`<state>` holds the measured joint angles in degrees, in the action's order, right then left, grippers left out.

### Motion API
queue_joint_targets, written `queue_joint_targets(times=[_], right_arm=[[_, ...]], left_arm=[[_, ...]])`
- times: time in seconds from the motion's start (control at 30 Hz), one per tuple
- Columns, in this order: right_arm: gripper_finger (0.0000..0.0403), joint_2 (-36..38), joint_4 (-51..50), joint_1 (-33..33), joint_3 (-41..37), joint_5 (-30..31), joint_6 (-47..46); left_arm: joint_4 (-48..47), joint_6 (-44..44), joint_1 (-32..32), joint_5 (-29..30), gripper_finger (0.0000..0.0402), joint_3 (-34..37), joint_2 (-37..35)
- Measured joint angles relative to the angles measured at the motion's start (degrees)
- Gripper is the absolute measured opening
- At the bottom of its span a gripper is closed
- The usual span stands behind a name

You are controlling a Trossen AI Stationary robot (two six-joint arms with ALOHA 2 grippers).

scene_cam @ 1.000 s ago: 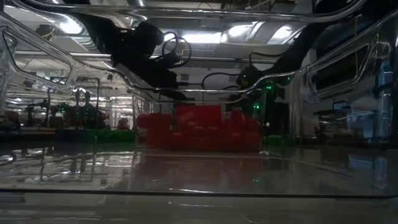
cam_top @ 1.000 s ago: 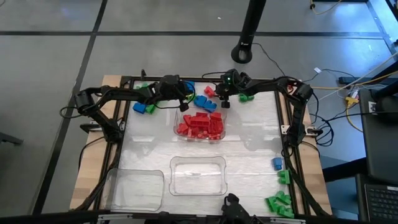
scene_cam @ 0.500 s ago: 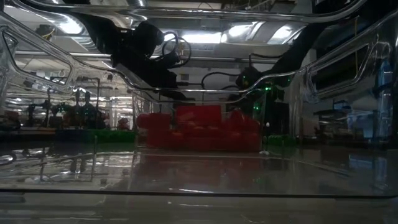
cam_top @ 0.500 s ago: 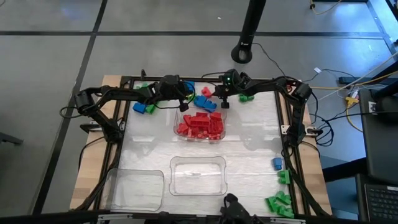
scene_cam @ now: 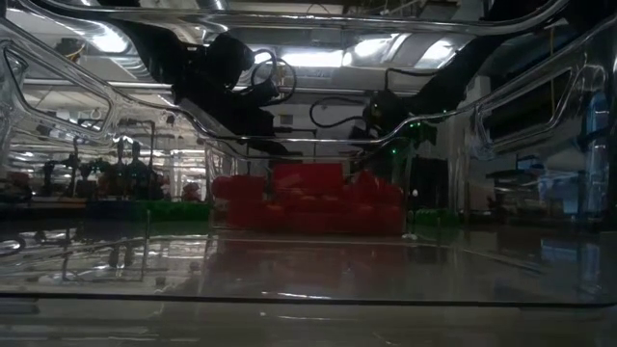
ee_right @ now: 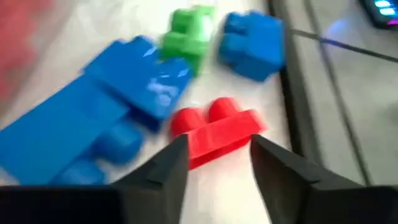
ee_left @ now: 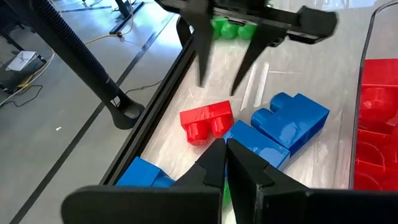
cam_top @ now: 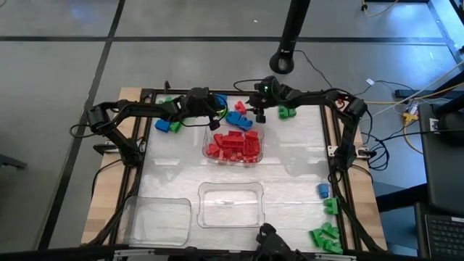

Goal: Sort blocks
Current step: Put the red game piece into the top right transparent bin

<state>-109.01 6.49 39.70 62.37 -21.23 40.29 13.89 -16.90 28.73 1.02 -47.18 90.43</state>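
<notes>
White table point(cam_top: 290, 156) carries a clear tray point(cam_top: 233, 146) full of red blocks point(cam_top: 232, 144). Right gripper point(ee_right: 214, 163), jaws parted, is raised clear of a loose red block point(ee_right: 216, 132) at the far edge (blue ones beside it). Left gripper point(ee_left: 225, 155) sits pinched closed, empty.

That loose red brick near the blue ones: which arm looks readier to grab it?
The right. The right gripper is open above the red brick, clear of it, while the left gripper is shut beside the blue bricks.

Even overhead light; low view dim, right wrist view blurred.
</notes>
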Motion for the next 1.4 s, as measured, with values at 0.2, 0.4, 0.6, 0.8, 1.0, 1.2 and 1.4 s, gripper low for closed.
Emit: queue_joint_targets(times=[0.2,0.4,0.6,0.8,1.0,1.2,1.4], right_arm=[[0.0244,-1.3,2.6,-0.3,0.0,0.6,-2.1],[0.0251,-5.0,4.3,-0.4,0.7,0.9,-1.4],[0.0248,-4.9,3.4,-0.3,1.0,0.7,-1.0],[0.0247,-5.1,3.9,-0.3,1.0,11.5,-0.5],[0.0247,-5.0,3.1,-0.3,1.0,18.8,3.7],[0.0247,0.4,-1.9,-0.3,1.0,16.5,5.4],[0.0247,6.9,-8.1,-0.3,1.0,16.7,6.7]], left_arm=[[0.0,0.5,0.0,0.0,0.0004,0.0,0.0],[0.0,0.7,0.0,0.0,0.0004,0.0,0.0],[0.0,1.5,-0.3,0.0,0.0004,0.0,0.0],[0.0,1.5,-0.3,0.0,0.0004,0.0,0.0],[0.0,1.5,-0.3,0.0,0.0004,0.0,0.0],[0.2,2.9,-0.3,0.0,0.0004,0.0,0.0],[-3.8,4.7,-0.1,0.0,0.0003,-4.6,0.1]])
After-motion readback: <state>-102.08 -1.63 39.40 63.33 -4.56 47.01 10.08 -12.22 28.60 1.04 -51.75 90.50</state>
